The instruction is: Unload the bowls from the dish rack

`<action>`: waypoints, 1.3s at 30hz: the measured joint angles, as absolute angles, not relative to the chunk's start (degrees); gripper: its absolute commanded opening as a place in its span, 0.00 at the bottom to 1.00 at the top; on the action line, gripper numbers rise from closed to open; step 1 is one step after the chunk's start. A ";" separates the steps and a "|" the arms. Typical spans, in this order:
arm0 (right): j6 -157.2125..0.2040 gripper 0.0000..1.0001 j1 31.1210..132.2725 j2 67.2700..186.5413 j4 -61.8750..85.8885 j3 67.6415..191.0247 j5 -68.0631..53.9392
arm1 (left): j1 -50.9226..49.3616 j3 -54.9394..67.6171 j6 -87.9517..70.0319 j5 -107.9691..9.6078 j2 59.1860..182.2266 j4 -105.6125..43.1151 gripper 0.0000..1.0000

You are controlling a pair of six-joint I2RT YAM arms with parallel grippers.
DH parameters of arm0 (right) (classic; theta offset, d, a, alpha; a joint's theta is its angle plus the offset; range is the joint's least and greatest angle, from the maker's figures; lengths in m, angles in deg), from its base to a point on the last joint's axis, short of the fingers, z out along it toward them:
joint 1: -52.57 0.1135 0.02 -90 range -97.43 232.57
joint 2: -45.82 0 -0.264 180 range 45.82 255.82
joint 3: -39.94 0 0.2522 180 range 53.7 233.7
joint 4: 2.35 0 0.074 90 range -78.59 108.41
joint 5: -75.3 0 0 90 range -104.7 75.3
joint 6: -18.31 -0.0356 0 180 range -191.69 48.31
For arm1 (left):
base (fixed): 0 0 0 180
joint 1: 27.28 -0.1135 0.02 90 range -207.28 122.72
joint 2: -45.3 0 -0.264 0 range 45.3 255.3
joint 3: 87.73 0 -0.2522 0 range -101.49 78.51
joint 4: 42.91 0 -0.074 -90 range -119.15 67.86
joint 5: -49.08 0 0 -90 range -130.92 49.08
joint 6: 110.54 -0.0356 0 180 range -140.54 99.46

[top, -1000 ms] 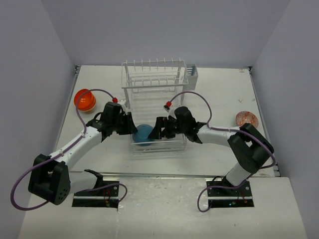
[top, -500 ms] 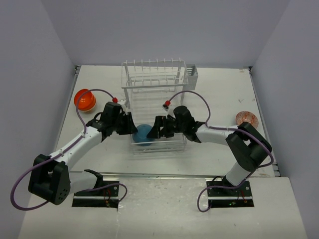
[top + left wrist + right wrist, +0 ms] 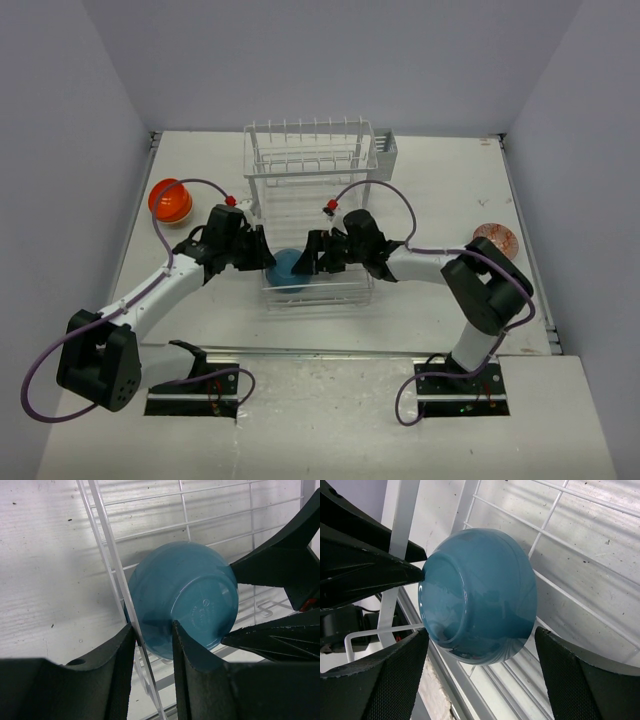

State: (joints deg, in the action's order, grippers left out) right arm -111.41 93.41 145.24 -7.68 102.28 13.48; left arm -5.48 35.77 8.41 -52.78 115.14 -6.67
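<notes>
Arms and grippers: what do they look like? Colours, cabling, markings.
The left arm and right arm have white links with bulky black joints, on black base plates. A purple cable loops along each, with a small red connector near the wrist. The left gripper and right gripper are matte black with broad tapering fingers.

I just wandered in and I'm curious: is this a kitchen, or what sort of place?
Probably a robot test bench, not a kitchen: two robot arms bolted to a bare white table, plain walls around it, and a dish rack and blue bowl as props.
</notes>
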 measured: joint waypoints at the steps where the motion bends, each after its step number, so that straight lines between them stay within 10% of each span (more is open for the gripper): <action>1: -111.41 0.83 93.43 145.31 -7.88 102.28 13.55 | -5.48 35.77 8.41 -52.78 115.14 -6.67 0.34; 22: -115.15 0.54 92.51 143.03 -17.10 95.39 17.04 | -5.59 35.46 8.41 -52.65 115.36 -6.60 0.34; 39: -120.42 0.48 92.16 147.71 -27.33 94.17 21.00 | -6.29 34.81 8.39 -50.15 115.58 -6.34 0.32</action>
